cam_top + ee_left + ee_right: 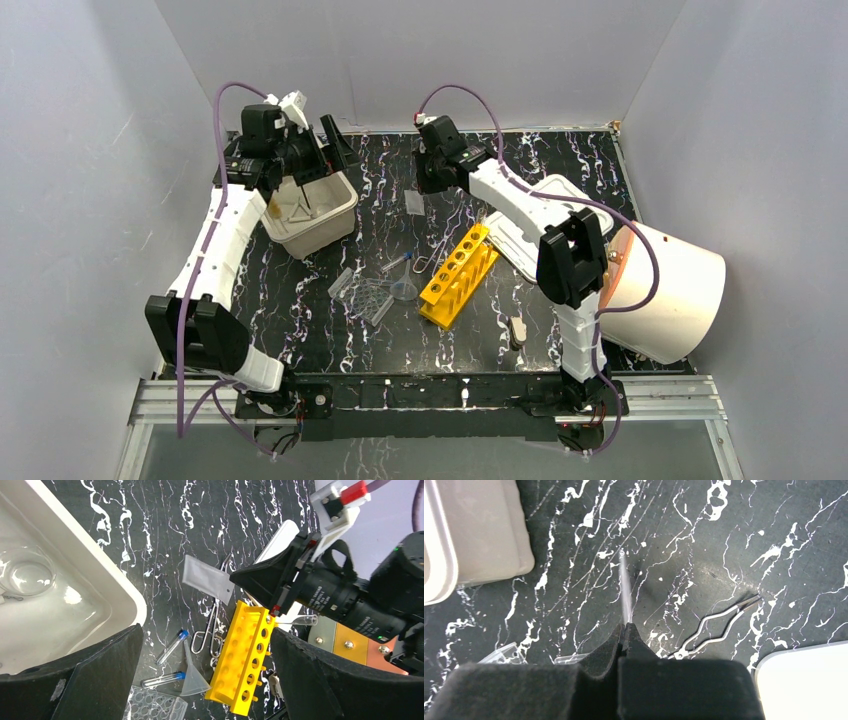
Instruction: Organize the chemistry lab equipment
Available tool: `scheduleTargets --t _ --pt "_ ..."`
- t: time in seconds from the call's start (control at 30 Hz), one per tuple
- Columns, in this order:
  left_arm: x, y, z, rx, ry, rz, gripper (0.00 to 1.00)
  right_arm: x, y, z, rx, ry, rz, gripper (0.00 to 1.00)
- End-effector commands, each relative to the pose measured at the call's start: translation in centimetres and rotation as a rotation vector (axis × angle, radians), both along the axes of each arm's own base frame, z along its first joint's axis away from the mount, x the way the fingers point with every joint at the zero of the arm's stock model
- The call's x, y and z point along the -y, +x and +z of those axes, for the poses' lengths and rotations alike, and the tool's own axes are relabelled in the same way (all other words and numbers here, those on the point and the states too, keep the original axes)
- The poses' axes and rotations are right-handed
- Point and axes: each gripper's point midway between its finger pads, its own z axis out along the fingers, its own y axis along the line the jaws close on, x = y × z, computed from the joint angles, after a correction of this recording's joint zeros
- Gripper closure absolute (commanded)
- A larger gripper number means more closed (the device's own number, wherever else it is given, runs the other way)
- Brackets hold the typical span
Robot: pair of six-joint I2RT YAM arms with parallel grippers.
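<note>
Right end effector [625,626] is pressing its fingers together on a thin clear rectangular sheet [205,577], holding it over the black white-veined marble worktop [560,170]. Left end effector [206,630] is standing spread wide beside the right rim of the beige rectangular plastic bin [340,225].

Edges: bare worktop is lying open behind and right of the sheet, up to the back wall. Nearer the arm bases, the yellow six-hole plastic tube rack [458,275] is lying beside a flat white lid [809,680]. Bent silver wire tweezers [719,625] are lying just left of the rack's far end. Pale grey walls are closing in three sides.

Views: the right wrist is giving the sheet edge-on, as a pale line, while the left wrist is showing its flat face. The left wrist is also showing:
- a clear round glass dish [27,572] inside the bin
- two blue-capped clear tubes [172,646]
- a clear plastic funnel [192,677] just beside the rack
- a clear ridged tray [152,705]

The top view is showing the big white cylinder with an orange face [670,290], at the worktop's right edge.
</note>
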Motion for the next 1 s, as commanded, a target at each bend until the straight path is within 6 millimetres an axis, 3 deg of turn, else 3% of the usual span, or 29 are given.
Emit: scheduleTargets --t 0.0,0.27,0.53,0.77,0.97 --pt "1.2 -0.3 0.4 -0.003 -0.061 -0.035 0.02 -0.7 0.2 6.0 0.091 0.149 0.023 1.00" --pt "3.2 -0.5 0.4 -0.027 -0.176 -0.109 0.02 -1.5 -0.9 13.1 0.153 0.354 0.131 1.00" --pt "4.9 -0.7 1.9 0.108 -0.169 -0.327 0.02 -0.2 -2.9 17.3 0.145 0.486 0.269 1.00" --pt "6.9 -0.7 2.0 0.223 -0.219 -0.532 0.02 1.4 -4.5 18.7 0.005 0.629 0.291 1.00" --pt "8.9 -0.6 1.2 0.248 -0.283 -0.637 0.02 2.3 -5.7 18.2 -0.085 0.698 0.308 1.00"
